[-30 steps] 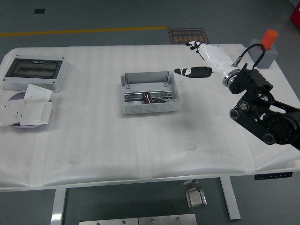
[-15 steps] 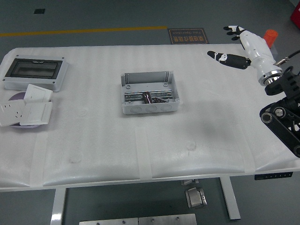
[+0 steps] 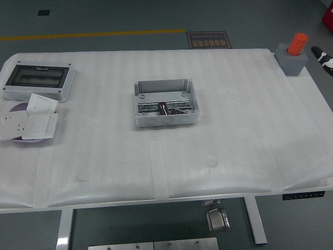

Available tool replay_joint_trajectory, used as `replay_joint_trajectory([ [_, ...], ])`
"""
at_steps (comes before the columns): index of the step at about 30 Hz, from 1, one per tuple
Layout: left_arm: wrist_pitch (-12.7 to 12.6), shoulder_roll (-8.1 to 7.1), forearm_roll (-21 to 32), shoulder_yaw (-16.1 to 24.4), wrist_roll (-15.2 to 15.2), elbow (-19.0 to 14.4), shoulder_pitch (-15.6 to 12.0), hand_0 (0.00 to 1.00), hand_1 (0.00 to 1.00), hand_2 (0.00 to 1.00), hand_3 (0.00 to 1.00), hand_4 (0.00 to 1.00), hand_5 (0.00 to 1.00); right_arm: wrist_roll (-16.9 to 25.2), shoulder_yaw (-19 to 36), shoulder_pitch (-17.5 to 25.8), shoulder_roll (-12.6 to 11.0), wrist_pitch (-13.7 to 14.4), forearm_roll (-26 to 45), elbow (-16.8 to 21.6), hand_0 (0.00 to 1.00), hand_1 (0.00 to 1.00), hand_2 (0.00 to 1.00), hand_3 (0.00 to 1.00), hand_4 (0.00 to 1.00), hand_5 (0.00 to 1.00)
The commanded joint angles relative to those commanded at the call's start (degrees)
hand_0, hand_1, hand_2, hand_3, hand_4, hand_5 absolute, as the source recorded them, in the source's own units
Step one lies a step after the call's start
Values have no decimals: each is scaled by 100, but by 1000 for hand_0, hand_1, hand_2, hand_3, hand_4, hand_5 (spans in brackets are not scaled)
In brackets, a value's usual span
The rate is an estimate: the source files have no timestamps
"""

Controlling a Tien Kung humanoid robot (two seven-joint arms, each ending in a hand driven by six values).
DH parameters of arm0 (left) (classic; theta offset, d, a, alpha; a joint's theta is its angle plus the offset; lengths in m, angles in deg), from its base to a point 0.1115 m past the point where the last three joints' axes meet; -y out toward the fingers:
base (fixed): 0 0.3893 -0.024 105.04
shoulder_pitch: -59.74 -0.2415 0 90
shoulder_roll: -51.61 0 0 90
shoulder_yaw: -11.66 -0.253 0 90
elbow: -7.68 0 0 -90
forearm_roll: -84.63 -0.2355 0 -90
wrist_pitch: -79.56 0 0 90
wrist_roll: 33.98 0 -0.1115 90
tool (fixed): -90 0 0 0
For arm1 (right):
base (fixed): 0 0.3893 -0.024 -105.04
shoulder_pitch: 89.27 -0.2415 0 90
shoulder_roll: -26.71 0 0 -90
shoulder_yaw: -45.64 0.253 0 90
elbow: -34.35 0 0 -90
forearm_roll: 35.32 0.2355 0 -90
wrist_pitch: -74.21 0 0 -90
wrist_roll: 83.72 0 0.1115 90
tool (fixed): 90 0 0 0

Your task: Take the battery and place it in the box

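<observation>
Right hand (image 3: 323, 55): only a black-and-white sliver at the right edge of the head view, beyond the table's corner, touching nothing on it; whether spread or curled, cannot tell. Left arm not seen

Left to right: lidded enclosure (image 3: 37, 79) at the far left, white socket plates (image 3: 28, 121) stacked just in front of it. Mid-table, the grey box (image 3: 166, 102), open-topped, with metal fittings inside and one small dark piece (image 3: 164, 108) among them (possibly the battery, too small to say). No battery lies loose on the table (image 3: 234, 135). Far right corner, a grey block with an orange cap (image 3: 294, 52)

Judgement: a battery should be stiff, smooth-skinned, dense for its bulk, apt to slip; best pinched across its middle, not the ends
</observation>
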Motion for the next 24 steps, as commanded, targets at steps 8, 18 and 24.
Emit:
replay_joint_trajectory([
  [8, 353, 192, -1437, 991, -210, -11, 455, 593, 622, 573, 722, 682, 317, 9, 1218, 1152, 154, 81, -15, 391, 714, 676, 736, 803, 981, 667],
  [18, 629, 343, -2909, 1944, -386, 38, 580, 593, 623, 573, 713, 680, 316, -27, 1896, 1551, 154, 90, -83, 406, 713, 667, 733, 794, 972, 677],
  [24, 585, 362, -3020, 1921, -375, 47, 500, 594, 623, 573, 712, 681, 316, -84, 1848, 1424, 61, 51, -147, 406, 713, 667, 731, 795, 960, 663],
])
